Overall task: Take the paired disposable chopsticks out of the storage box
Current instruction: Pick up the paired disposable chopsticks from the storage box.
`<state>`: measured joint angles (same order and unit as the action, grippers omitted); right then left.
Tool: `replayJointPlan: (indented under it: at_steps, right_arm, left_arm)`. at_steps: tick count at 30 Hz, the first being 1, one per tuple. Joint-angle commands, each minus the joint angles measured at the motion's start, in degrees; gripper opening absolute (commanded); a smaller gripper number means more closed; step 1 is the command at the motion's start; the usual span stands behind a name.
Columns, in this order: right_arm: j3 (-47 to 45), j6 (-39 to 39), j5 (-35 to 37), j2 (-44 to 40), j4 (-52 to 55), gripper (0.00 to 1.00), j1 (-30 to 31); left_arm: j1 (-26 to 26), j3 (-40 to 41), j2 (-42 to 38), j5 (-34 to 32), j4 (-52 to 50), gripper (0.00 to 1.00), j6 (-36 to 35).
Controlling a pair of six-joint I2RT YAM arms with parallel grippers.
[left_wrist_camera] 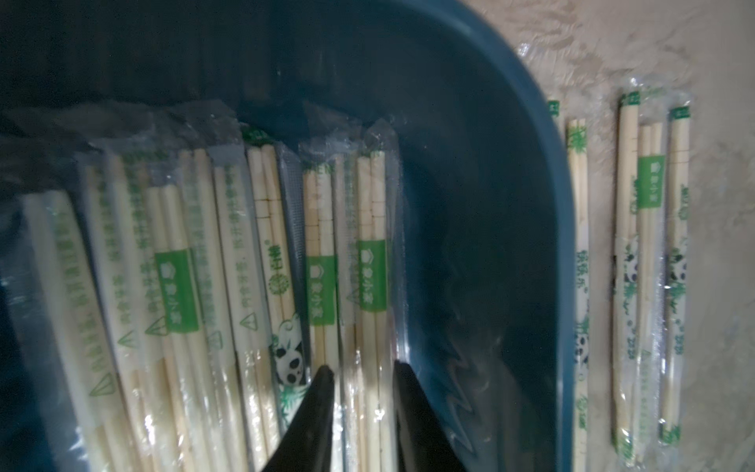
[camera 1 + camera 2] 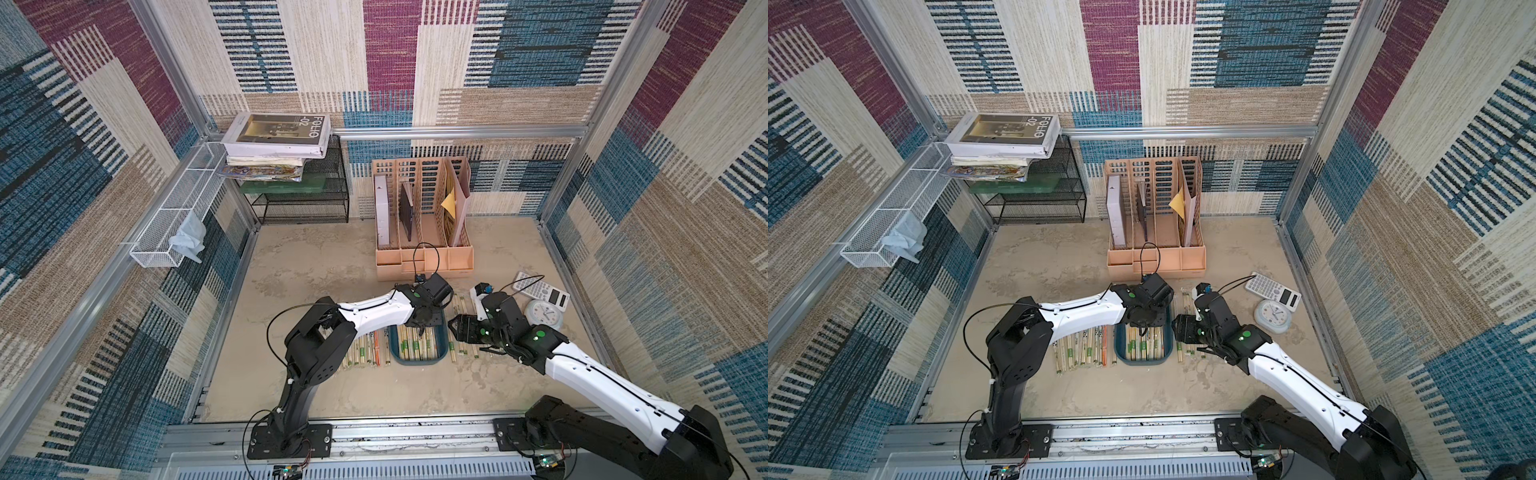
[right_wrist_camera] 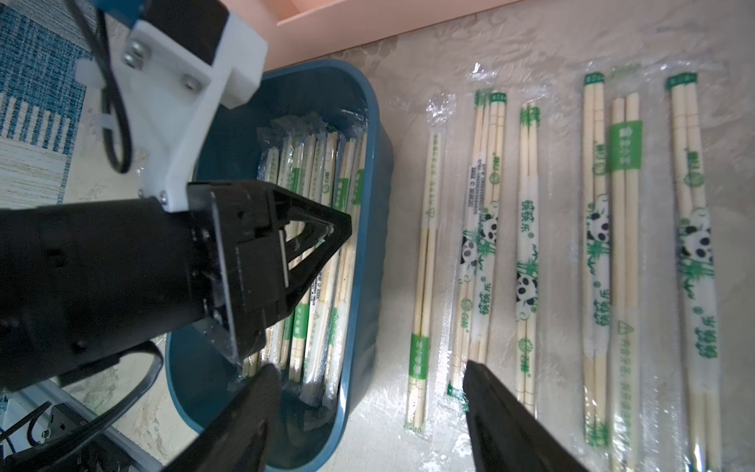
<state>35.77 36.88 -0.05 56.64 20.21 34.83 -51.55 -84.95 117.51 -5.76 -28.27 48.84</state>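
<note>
Where the task stands: partly done, by my judgement. In both top views a shallow dark teal plastic storage box (image 2: 419,362) (image 2: 1142,361) sits on the mottled beige counter (image 2: 332,270). It holds a layer of paired disposable chopsticks (image 2: 415,343), pale bamboo in clear wrappers. One row of counter pairs (image 2: 368,351) lies beside one long wall and a second row (image 2: 458,308) beside the other.
Top views, arms: the left arm (image 2: 374,313) reaches down into the box. The right arm (image 2: 582,370) hangs over the second row, just beside the rim.
Top views, other containers: a peach slotted plastic file organizer (image 2: 424,257) holds a few upright flat boards and a yellow sheet. A black wire mesh rack (image 2: 307,203) carries stacked books. A white mesh wall basket (image 2: 174,208) holds a crumpled pale cloth.
Left wrist, box: the pairs are packed side by side against one wall, and the floor (image 1: 470,245) beside them is bare.
Left wrist, left jaws: narrowly apart, one either side of the green-banded outermost pair (image 1: 369,265). I cannot tell whether they press it.
Right wrist, right jaws: wide apart with nothing between them, above the box wall (image 3: 378,229) and the nearest counter pairs.
Right wrist, left to do: many wrapped pairs (image 3: 318,184) lie in the box.
</note>
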Motion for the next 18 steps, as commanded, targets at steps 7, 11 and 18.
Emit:
replayJointPlan:
  at_steps: [7,11,18]
  right_arm:
    - [0.0,-0.2,-0.7,0.1,0.3,0.74,-0.1]
    - [0.3,-0.3,-0.7,-0.1,0.3,0.74,-0.2]
    - [0.5,-0.3,-1.2,-0.2,0.1,0.74,-0.2]
  left_arm:
    - [-0.1,-0.9,2.7,0.8,0.6,0.26,-0.1]
    - [-0.1,-0.6,2.7,0.7,0.6,0.19,-0.1]
    - [-0.1,-0.4,1.3,0.8,0.6,0.12,-0.5]
